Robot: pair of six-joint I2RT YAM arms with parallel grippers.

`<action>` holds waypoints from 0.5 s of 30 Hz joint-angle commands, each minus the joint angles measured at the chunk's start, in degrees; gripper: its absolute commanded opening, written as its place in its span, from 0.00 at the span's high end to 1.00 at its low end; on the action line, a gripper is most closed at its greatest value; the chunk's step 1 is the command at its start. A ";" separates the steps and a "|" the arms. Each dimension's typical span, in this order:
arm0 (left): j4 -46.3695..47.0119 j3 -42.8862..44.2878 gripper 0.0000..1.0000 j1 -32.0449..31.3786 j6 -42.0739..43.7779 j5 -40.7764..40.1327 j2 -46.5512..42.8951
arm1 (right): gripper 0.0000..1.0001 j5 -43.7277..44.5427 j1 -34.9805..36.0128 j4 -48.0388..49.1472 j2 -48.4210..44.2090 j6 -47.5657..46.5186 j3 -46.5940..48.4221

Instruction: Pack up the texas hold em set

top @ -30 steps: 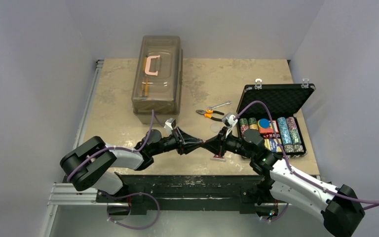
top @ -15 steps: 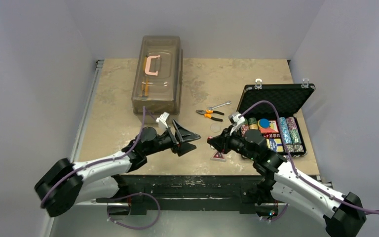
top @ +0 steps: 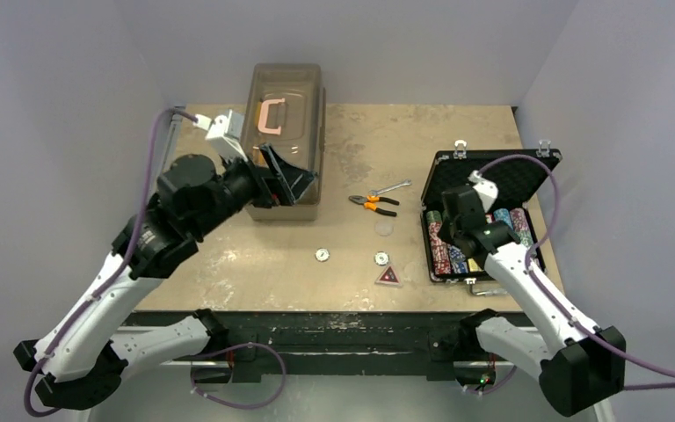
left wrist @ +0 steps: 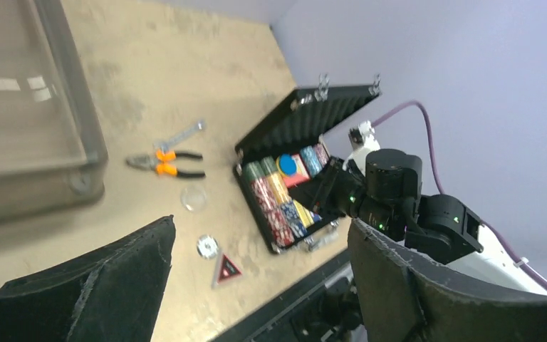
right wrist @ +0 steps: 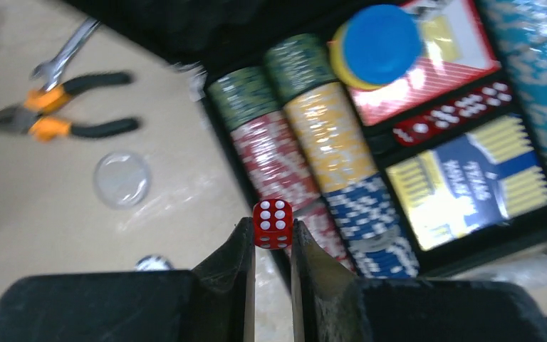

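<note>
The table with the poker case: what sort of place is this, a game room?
Probably a robot test cell, not a game room: grey walls box in one table, a left arm and right arm are bolted at its near edge, and the poker case sits near pliers like props.

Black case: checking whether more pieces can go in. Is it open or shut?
Open: its lid stands raised at the back, foam showing, chip rows inside uncovered.

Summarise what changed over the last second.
The left gripper quit the centre meeting point and swung back-left beside the brown box, jaws open. The right gripper swung right over the open case, jaws shut on a red die. Unmoved: case, pliers, wrench, triangle token.
</note>
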 commanded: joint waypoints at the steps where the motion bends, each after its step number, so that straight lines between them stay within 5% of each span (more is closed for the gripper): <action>1: -8.59 12.82 0.12 0.33 16.73 -4.22 4.59 | 1.00 -3.20 -13.36 -6.00 -2.41 4.38 -0.77; 8: -7.30 11.80 0.12 0.37 26.06 -2.32 7.22 | 1.00 -14.22 -29.99 -5.22 1.68 6.04 -1.34; 15: -5.98 6.99 0.12 -0.59 30.50 -4.65 4.64 | 1.00 -25.69 -34.53 -4.86 10.73 15.15 -0.12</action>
